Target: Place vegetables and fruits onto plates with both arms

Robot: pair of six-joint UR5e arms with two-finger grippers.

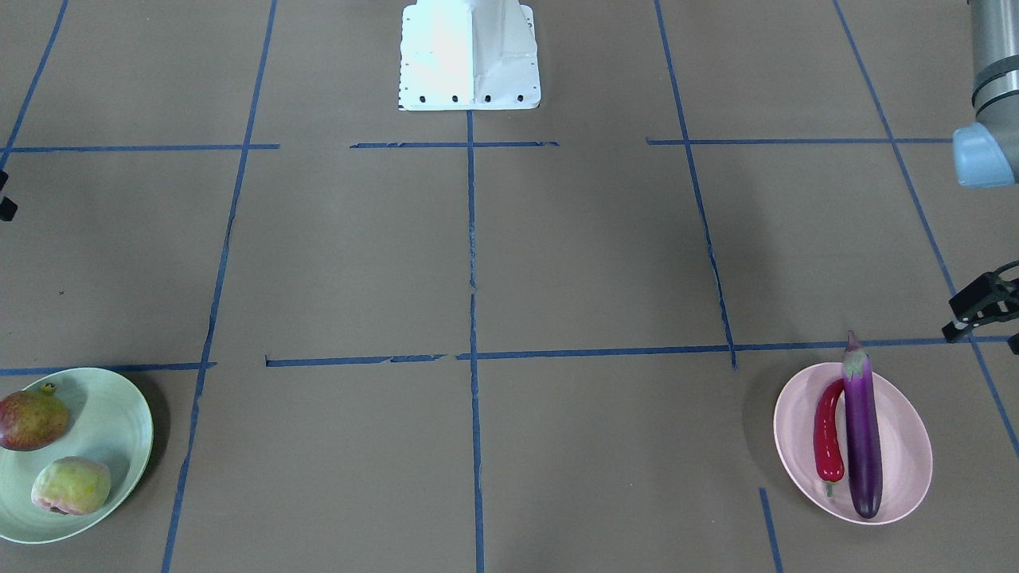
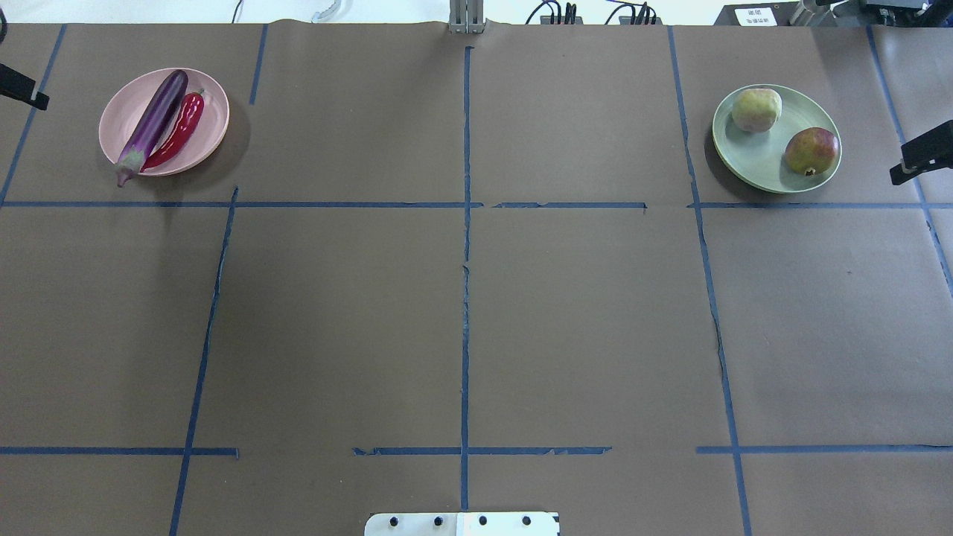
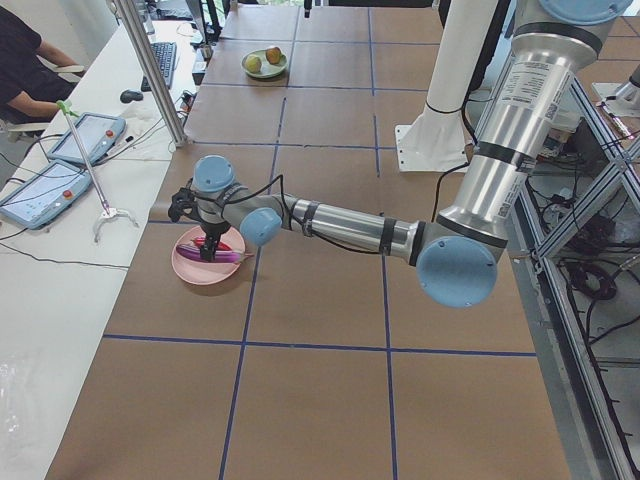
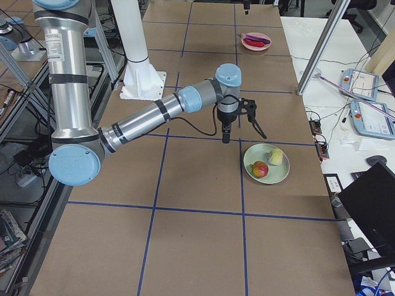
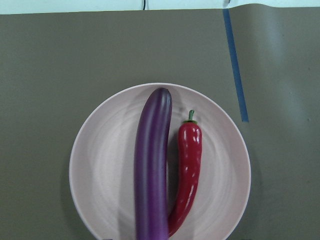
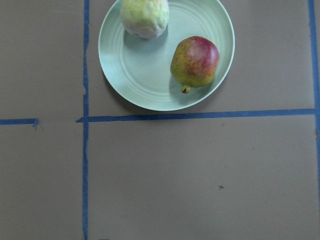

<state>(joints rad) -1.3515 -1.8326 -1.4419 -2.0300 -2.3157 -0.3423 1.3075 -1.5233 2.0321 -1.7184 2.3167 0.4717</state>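
The purple eggplant (image 1: 862, 430) and the red chili pepper (image 1: 828, 434) lie side by side on the pink plate (image 1: 911, 446). They also fill the left wrist view, eggplant (image 5: 151, 165) beside chili (image 5: 187, 170). The pomegranate (image 2: 811, 150) and the pale apple-like fruit (image 2: 756, 109) sit on the mint green plate (image 2: 752, 152). My left gripper (image 1: 981, 338) hangs open and empty just beside the pink plate, above it. My right gripper (image 4: 244, 132) is open and empty, raised near the green plate; one of its fingers (image 2: 922, 154) shows at the overhead view's right edge.
The white robot base (image 1: 470, 56) stands at the table's middle rear. Blue tape lines (image 2: 466, 298) grid the brown table. Operator desks with tablets (image 3: 45, 185) and a metal post (image 3: 150, 70) line the far side, where a person sits.
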